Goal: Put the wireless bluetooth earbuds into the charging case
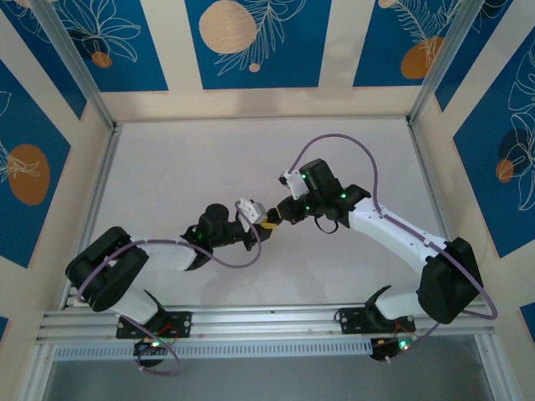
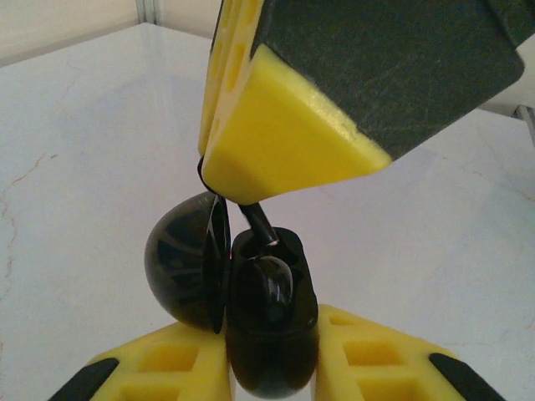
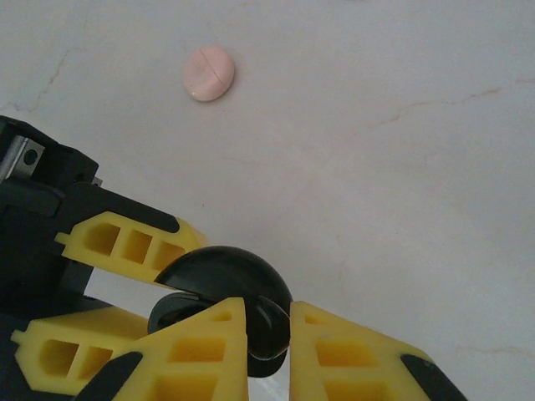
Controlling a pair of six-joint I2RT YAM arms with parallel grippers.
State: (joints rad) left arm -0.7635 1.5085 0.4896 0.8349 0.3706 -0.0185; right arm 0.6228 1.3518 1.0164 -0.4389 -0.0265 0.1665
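Note:
Both grippers meet over the middle of the table. My left gripper [image 1: 259, 225] [image 2: 272, 334] is shut on the body of a black charging case [image 2: 272, 351], held upright. Its domed lid [image 2: 180, 271] [image 3: 224, 274] hangs open to the side. One glossy black earbud [image 2: 280, 288] sits in the case's cavity. My right gripper [image 1: 284, 212] [image 3: 269, 311] comes down from above, shut on a second black earbud [image 3: 272, 334]. That earbud's thin stem [image 2: 257, 222] pokes from the right fingertips [image 2: 284, 159] into the top of the case.
A pale pink rounded piece [image 3: 209, 73] with a seam across it lies on the white marble table [image 3: 401, 167], beyond the grippers. Aluminium frame rails [image 1: 92, 192] border the table on both sides and at the front.

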